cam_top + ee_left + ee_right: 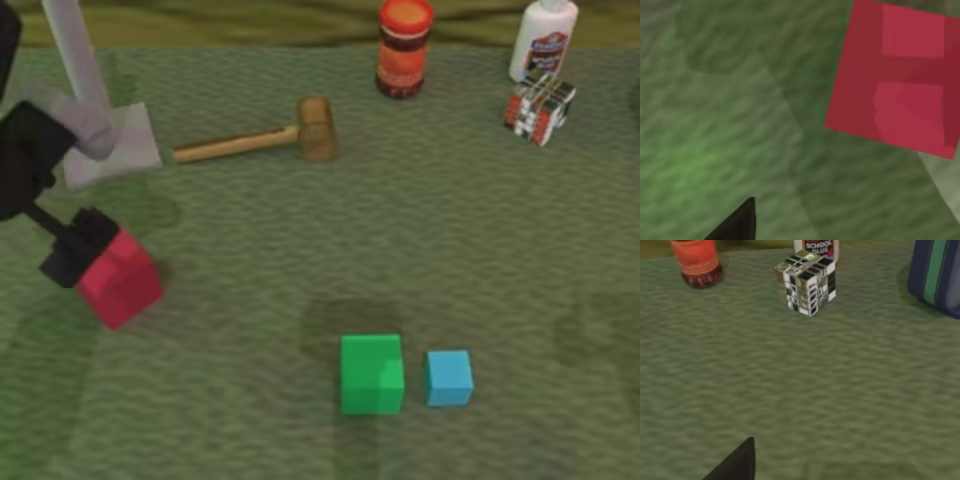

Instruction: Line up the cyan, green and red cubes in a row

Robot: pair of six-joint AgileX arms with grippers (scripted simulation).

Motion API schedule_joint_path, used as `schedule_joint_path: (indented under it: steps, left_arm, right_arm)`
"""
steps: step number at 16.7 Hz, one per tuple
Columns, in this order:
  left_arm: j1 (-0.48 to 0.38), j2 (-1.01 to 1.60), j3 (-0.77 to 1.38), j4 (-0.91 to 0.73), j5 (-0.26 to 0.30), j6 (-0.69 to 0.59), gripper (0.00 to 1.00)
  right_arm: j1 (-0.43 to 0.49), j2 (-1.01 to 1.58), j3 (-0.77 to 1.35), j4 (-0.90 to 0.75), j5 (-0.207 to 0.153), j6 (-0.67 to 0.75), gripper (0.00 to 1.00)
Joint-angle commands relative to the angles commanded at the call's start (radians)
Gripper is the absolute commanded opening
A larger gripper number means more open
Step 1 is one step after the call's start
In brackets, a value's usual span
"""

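Observation:
The large red cube (122,282) lies turned at an angle on the green cloth at the left. My left gripper (80,248) hangs open just beside it, on its upper-left side. In the left wrist view the red cube (900,80) is apart from the one dark fingertip (742,222) that shows, and nothing is between the fingers. The green cube (371,374) and the smaller cyan cube (449,378) stand side by side near the front middle, a small gap between them. My right arm is outside the top view; one dark fingertip (740,462) hovers over bare cloth.
A wooden mallet (265,140) lies behind the cubes. At the back stand an orange-red bottle (404,48), a white glue bottle (543,38) and a multicoloured puzzle cube (539,108). A dark blue striped object (937,275) shows in the right wrist view.

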Motion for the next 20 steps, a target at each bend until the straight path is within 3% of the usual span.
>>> schedule_joint_path:
  steps: [9,16,20]
  left_arm:
    - [-0.038,0.427,0.348,-0.23,0.006,0.148,1.0]
    - [-0.035,0.44,0.357,-0.232,0.006,0.153,1.0]
    - [-0.037,0.483,0.291,-0.121,0.006,0.154,1.0]
  right_arm:
    - [-0.169,-0.389,-0.324,0.319,-0.122,-0.143,1.0]
    - [-0.172,-0.399,-0.329,0.327,-0.126,-0.145,1.0]
    - [-0.172,-0.399,-0.329,0.327,-0.126,-0.145,1.0]
